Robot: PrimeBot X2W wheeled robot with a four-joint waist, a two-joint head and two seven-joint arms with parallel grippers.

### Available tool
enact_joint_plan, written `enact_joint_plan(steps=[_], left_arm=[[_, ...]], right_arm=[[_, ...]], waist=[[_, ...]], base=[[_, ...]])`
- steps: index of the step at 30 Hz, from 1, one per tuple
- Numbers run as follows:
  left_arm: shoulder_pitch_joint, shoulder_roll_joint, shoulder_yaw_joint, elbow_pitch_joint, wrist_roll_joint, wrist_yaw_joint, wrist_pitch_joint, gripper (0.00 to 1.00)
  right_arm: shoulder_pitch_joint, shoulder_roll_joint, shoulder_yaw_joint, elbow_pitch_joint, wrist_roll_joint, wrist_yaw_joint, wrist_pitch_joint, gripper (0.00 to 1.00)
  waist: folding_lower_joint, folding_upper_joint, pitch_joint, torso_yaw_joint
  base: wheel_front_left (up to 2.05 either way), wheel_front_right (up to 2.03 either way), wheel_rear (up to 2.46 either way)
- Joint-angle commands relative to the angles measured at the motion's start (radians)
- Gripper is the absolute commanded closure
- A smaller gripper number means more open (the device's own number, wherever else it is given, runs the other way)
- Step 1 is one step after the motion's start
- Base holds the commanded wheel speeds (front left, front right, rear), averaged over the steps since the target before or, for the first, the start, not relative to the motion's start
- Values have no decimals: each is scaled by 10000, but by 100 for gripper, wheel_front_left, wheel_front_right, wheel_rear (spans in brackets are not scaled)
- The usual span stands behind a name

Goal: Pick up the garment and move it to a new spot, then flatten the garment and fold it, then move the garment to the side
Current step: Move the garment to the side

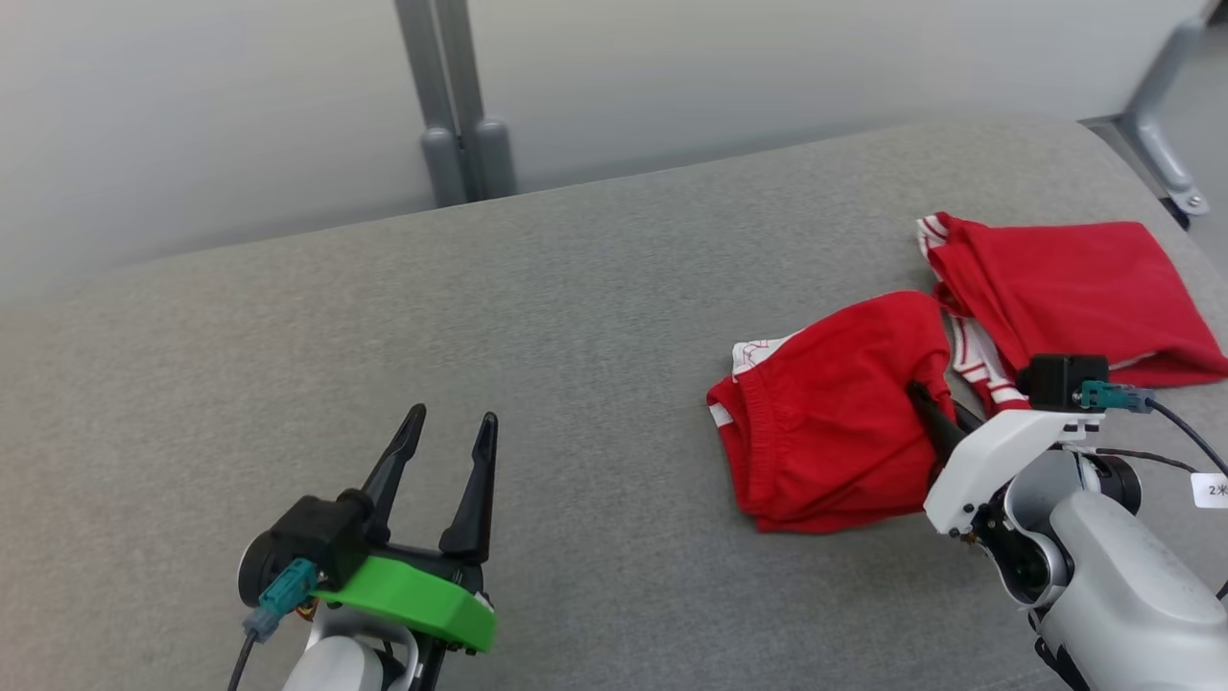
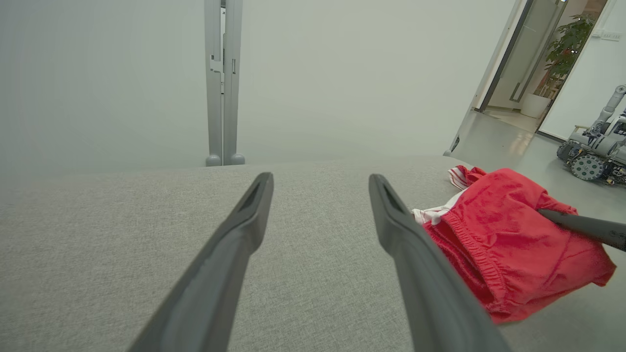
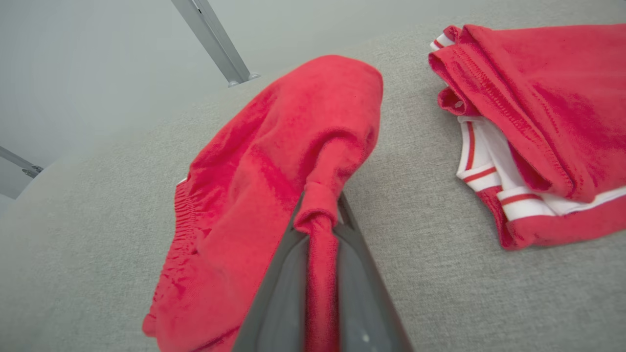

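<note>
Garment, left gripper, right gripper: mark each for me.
garment [image 1: 825, 432], head view, middle of the bunched red part.
left gripper [image 1: 453, 415], head view, between its open fingers' tips.
right gripper [image 3: 320, 210], right wrist view, between fingers pinching a red fold.

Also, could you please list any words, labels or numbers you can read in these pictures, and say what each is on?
"2米": white tag on the black cable, cut off by the picture's edge; the second character is uncertain.
No lettering shows on the red garment.
</note>
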Motion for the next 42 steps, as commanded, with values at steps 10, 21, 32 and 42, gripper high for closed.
enact_joint_plan(steps=[10,21,32,42], left_arm=[[-555,213,-370,54,-114,-38,53,0],[-1176,654,-589,-225,-70,-39,366,0],[-1962,1126,-941,-737,3,-40,798,0],[-2207,1473,-942,-1021,22,15,964,0]], right_arm=[[68,46,302,-619,190,5,-365,100],[-1439,-543,1654,-1267,583,5,-1138,100],[-3803,-2181,3032,-818,1684,6,-1573,100],[-4705,-4029,2956,-46,2553,4,-2119,100]], waist=[[0,-1,645,-2125],[0,-1,1868,-2045],[0,-1,3606,-1506],[0,-1,4593,-1184]], base=[[0,0,0],[0,0,0],[0,0,0],[0,0,0]])
